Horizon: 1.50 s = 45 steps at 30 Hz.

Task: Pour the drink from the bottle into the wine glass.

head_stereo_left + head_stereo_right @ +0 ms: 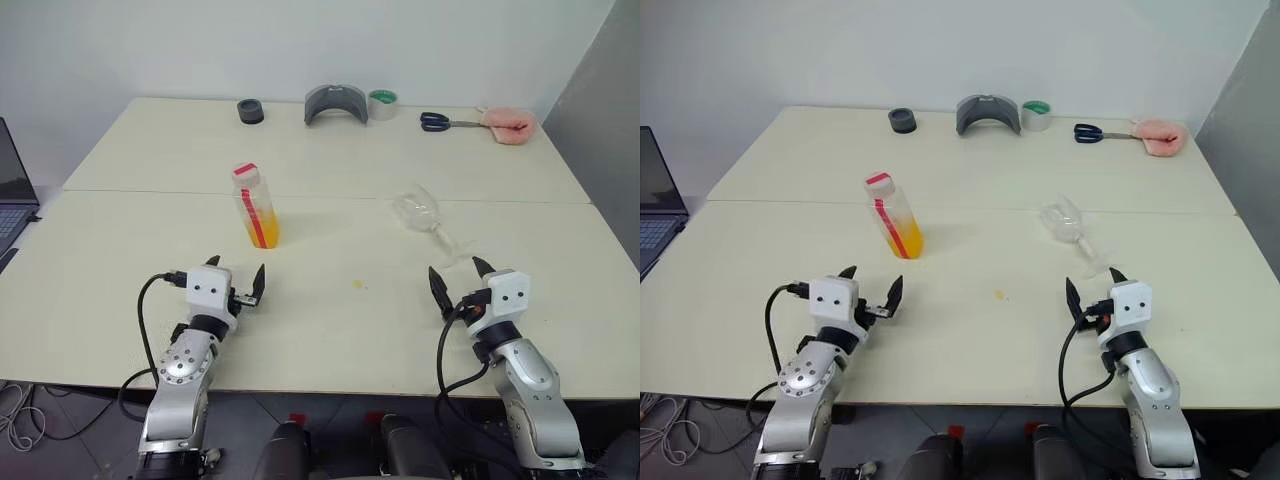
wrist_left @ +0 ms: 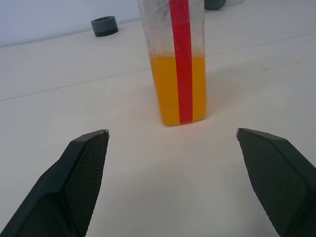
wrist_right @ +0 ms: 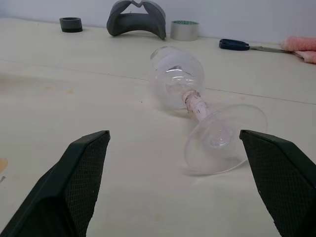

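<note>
Right of centre in the head view, we find the wine glass (image 1: 424, 217) lying on its side, foot toward our right gripper (image 1: 458, 278), which gapes wide and empty; the bottle (image 1: 255, 206) stands upright just beyond our equally wide left gripper (image 1: 236, 275)

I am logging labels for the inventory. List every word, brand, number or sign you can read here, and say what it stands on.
No text can be read on anything here.
bottle: its red label strip shows no letters.
wine glass, lying on its side: no marking.
tape roll, scissors and the laptop at the table's edge: too small to show any lettering.
</note>
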Available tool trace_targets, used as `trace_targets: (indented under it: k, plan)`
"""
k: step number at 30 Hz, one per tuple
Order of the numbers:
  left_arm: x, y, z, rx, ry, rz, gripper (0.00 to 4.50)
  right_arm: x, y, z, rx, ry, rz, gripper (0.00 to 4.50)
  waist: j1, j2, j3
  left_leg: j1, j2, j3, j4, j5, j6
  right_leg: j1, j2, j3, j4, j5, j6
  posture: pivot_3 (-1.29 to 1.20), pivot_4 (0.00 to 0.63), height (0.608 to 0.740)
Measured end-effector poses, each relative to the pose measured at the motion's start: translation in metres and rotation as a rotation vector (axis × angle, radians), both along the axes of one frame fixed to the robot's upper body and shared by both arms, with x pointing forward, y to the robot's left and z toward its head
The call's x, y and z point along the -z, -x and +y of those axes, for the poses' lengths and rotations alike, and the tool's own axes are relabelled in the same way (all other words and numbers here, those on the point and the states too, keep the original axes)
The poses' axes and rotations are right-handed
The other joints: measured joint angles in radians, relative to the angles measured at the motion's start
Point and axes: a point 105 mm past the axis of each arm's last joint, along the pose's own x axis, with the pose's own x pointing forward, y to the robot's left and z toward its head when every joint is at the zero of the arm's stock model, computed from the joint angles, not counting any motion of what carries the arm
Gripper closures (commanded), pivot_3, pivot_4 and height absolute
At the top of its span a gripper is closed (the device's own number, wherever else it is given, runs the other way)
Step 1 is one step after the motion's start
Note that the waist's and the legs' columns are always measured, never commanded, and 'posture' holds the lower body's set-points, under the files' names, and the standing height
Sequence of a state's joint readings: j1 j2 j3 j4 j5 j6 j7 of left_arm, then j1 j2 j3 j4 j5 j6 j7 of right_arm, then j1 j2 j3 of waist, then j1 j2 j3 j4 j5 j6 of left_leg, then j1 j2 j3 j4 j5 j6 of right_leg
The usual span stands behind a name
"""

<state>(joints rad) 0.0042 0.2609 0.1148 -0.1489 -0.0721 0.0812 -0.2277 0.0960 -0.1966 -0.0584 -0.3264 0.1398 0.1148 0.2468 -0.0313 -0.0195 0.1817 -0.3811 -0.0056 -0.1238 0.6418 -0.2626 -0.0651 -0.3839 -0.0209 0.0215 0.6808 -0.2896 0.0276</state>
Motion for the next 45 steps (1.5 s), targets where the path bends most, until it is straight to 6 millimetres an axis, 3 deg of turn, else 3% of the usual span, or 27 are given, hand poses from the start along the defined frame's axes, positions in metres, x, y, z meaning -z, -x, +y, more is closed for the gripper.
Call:
trace_targets:
  k: [30, 34, 45]
  plan:
    - [-0.002, -0.003, -0.011, 0.064, -0.073, 0.002, 0.04, 0.005, 0.002, 0.001, 0.002, -0.019, 0.017, 0.00, 0.000, 0.000, 0.000, 0.000, 0.000, 0.001, 0.000, 0.000, 0.000, 0.000, 0.000, 0.000, 0.000, 0.000, 0.000, 0.00, 0.150, 0.740]
    - [-0.002, -0.003, -0.011, 0.065, -0.073, 0.003, 0.04, 0.005, 0.002, 0.002, 0.002, -0.020, 0.018, 0.00, 0.002, 0.000, 0.000, 0.002, 0.003, 0.013, -0.001, 0.000, 0.000, -0.005, 0.003, 0.016, 0.001, 0.001, 0.001, 0.00, 0.150, 0.740]
    - [-0.001, -0.003, -0.013, 0.079, -0.072, 0.010, 0.04, 0.011, 0.006, 0.006, -0.014, -0.020, 0.041, 0.00, 0.000, 0.000, 0.000, 0.002, 0.002, 0.014, -0.001, 0.000, 0.000, -0.004, 0.002, 0.017, 0.001, 0.001, 0.002, 0.00, 0.150, 0.740]
